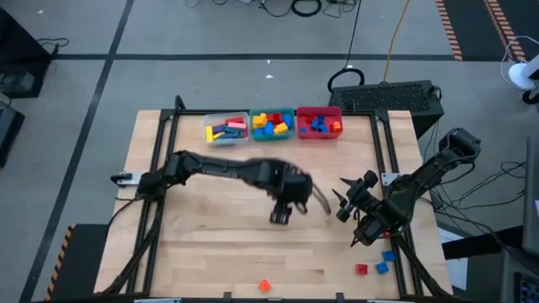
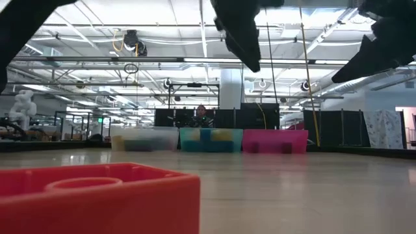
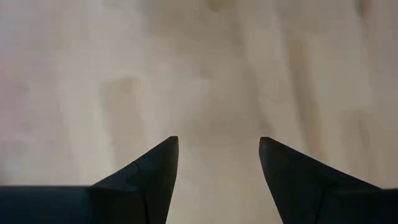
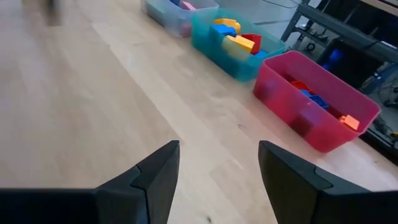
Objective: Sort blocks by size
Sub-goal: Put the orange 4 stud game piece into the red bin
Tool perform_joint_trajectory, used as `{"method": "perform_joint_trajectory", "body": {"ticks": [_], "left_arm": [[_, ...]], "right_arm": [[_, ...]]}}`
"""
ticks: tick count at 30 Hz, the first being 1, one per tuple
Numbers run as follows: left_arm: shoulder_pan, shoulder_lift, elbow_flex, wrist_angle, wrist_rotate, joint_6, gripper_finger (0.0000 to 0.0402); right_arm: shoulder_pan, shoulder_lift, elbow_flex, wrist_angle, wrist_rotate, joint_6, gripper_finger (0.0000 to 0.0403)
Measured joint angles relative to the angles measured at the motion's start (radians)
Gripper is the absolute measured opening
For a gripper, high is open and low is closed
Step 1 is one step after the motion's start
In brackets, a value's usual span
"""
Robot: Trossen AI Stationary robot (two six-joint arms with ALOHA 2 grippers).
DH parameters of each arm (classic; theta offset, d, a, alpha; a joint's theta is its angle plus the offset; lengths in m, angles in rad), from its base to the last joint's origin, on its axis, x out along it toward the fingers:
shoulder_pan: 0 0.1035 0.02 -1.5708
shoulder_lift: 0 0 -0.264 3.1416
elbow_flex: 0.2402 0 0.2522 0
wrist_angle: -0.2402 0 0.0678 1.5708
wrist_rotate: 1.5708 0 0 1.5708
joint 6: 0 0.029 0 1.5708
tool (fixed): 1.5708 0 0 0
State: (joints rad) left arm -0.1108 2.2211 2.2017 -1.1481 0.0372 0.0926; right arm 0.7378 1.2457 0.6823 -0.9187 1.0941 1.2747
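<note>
Both grippers hang open above bare wood, touching nothing. My left gripper (image 1: 282, 215) (image 3: 217, 140) points down over the table's middle. My right gripper (image 1: 344, 202) (image 4: 217, 143) is just to its right, slanting toward the far bins. Loose blocks lie flat on the table: an orange one (image 1: 264, 286) at the near edge, which shows large and red-orange (image 2: 97, 198) in the low view, and a red one (image 1: 361, 269) and two blue ones (image 1: 381, 267) (image 1: 388, 255) at the near right. Other blocks fill the bins.
Three bins stand side by side at the far edge: a clear bin (image 1: 207, 133) (image 2: 144, 139), a teal bin (image 1: 271, 136) (image 4: 214, 46) and a red bin (image 1: 319, 138) (image 4: 292, 102). A black frame (image 1: 160, 143) runs along the table's sides. Bare wood lies between grippers and bins.
</note>
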Motion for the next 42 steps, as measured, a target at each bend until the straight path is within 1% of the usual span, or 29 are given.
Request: {"method": "perform_joint_trajectory", "body": {"ticks": [4, 6, 9, 12, 14, 18, 25, 27, 34, 38, 42], "left_arm": [[-0.089, 0.001, 0.0, -0.047, 0.006, -0.067, 0.0225], [-0.136, 0.004, -0.011, -0.045, 0.005, -0.107, 0.0225], [-0.213, 0.011, -0.057, -0.04, -0.003, -0.134, 0.0225], [-0.284, 0.01, -0.112, -0.032, -0.044, -0.139, 0.0225], [-0.321, 0.01, -0.156, 0.001, -0.062, -0.139, 0.0225], [-0.375, 0.011, -0.226, 0.104, -0.064, -0.139, 0.0225], [-0.441, 0.011, -0.279, 0.2, 0.019, -0.127, 0.0225], [-0.461, 0.011, -0.279, 0.211, 0.019, -0.106, 0.0225], [-0.501, 0.046, -0.279, 0.327, 0.016, -0.059, 0.0225], [-0.51, 0.071, -0.279, 0.338, 0.013, -0.031, 0.0225], [-0.514, 0.083, -0.279, 0.366, 0.012, -0.032, 0.0225]], "right_arm": [[0.021, 0.0, 0.0, 0.025, -0.002, 0.0, 0.0203], [0.03, 0.0, 0.0, 0.03, -0.017, 0.0, 0.0203], [0.043, 0.0, 0.0, 0.031, -0.032, 0.007, 0.0203], [0.054, 0.0, 0.0, 0.03, -0.031, 0.018, 0.0203], [0.059, 0.0, 0.0, 0.03, -0.031, 0.019, 0.0203], [0.059, 0.0, 0.0, 0.034, -0.029, 0.023, 0.0203], [0.062, 0.0, 0.0, 0.099, -0.035, 0.019, 0.0203], [0.063, 0.0, 0.0, 0.106, -0.042, 0.018, 0.0203], [0.063, 0.001, 0.0, 0.142, -0.076, 0.017, 0.0203], [0.065, 0.016, 0.0, 0.165, -0.104, -0.001, 0.0203], [0.072, 0.049, 0.0, 0.18, -0.108, -0.002, 0.0203]]}}
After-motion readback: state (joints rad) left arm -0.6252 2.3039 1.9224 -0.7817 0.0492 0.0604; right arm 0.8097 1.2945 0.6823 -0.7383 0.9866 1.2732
